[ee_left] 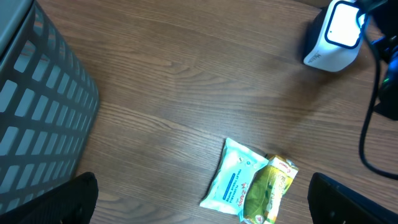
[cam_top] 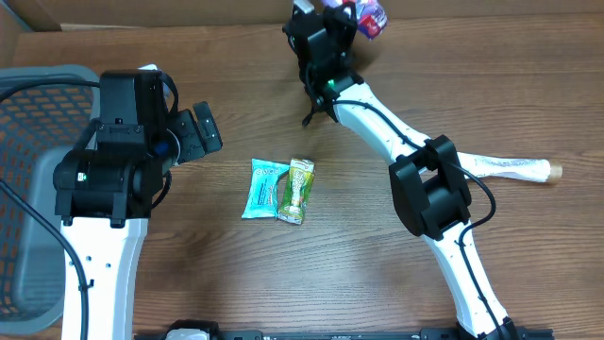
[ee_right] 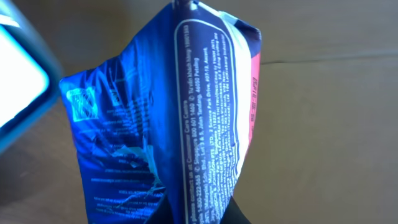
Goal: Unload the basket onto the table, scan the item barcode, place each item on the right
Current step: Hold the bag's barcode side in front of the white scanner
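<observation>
Up at the far edge of the table [cam_top: 283,283], the right gripper [cam_top: 342,21] has its jaws pressed together on the blue packet [ee_right: 143,124], pinching it by the bottom end so the packet stands up out of the fingers [ee_right: 236,214]. On the right wrist cam the packet pretty much fills the view: back seam with tiny white print facing the camera, a red and white strip along its right side, and a small square code on the blue panel to the left. I can't make out a normal barcode on it. A glowing bit of the scanner [ee_left: 336,34] shows just beside the packet at the left edge of that view; whether they touch I can't tell. The left gripper [cam_top: 196,134] hangs over the table next to the grey basket [cam_top: 28,104], jaws spread wide with nothing between them. Mid-table, a teal packet [cam_top: 264,187] and a green packet [cam_top: 297,189] lie touching side by side, well apart from the blue one
</observation>
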`<act>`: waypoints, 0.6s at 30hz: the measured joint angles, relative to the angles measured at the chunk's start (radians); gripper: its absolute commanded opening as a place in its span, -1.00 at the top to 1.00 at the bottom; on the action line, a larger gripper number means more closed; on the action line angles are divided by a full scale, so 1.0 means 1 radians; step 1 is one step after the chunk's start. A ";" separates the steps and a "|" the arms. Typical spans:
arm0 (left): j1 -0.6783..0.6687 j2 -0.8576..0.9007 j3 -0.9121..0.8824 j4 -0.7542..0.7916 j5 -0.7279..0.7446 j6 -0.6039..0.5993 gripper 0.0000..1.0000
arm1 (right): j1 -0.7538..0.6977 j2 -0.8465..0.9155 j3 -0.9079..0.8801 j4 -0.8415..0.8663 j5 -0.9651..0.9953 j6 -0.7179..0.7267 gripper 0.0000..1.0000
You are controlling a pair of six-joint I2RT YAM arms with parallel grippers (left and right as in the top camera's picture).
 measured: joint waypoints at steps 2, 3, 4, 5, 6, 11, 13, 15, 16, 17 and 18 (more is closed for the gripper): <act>0.000 0.000 0.000 0.000 0.000 0.000 -0.99 | 0.000 0.005 -0.023 0.013 -0.003 -0.005 0.93; 0.000 0.000 0.000 0.000 0.000 0.000 -0.99 | 0.000 0.006 -0.031 0.026 -0.004 -0.011 0.93; 0.000 0.000 0.000 0.000 0.000 0.000 -0.99 | 0.001 0.007 -0.037 0.039 -0.003 -0.017 0.92; 0.000 0.000 0.000 0.000 0.000 0.000 -0.99 | 0.001 0.007 -0.041 0.051 -0.003 -0.021 0.92; 0.000 0.000 0.000 0.000 0.000 0.000 -0.99 | 0.001 0.007 -0.044 0.064 -0.003 -0.026 0.93; 0.000 0.000 0.000 0.000 0.000 0.000 -0.99 | 0.001 0.010 -0.050 0.183 0.013 -0.082 0.93; 0.000 0.000 0.000 0.000 0.000 0.000 -0.99 | 0.005 0.010 -0.051 0.238 0.025 -0.110 0.93; 0.000 0.000 0.000 0.000 0.000 0.000 -0.99 | 0.008 0.010 -0.051 0.268 0.037 -0.132 0.93; 0.000 0.000 0.000 0.000 0.000 0.000 -0.99 | 0.011 0.010 -0.051 0.274 0.042 -0.143 0.93; 0.000 0.000 0.000 0.000 0.000 0.000 -0.99 | 0.013 0.010 -0.051 0.275 0.045 -0.151 0.93; 0.000 0.000 0.000 0.000 0.000 0.000 -0.99 | 0.017 0.010 -0.051 0.274 0.047 -0.156 0.92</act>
